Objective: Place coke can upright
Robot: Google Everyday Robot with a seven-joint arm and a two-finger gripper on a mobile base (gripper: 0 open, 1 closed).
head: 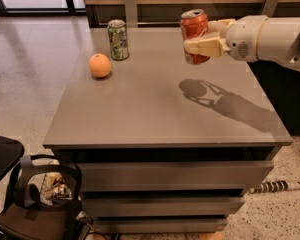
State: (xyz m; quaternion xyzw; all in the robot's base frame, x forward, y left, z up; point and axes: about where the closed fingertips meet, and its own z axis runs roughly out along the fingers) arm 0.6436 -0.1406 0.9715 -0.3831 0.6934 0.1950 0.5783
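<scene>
Coke can (194, 26) held up over the table (155, 114).
In the upper right of the frame the end effector (202, 40) is clamped on the can, nearly upright and off the surface; an orange (100, 65) and a green can (118, 39) sit upper left.

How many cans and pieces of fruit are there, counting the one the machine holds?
Cans: 2, the red aluminium Coca-Cola can held above the grey table in the gripper at upper right, and the green-and-white patterned can standing on it.
Fruit: 1, the round orange on the table.
Total: 3.
</scene>
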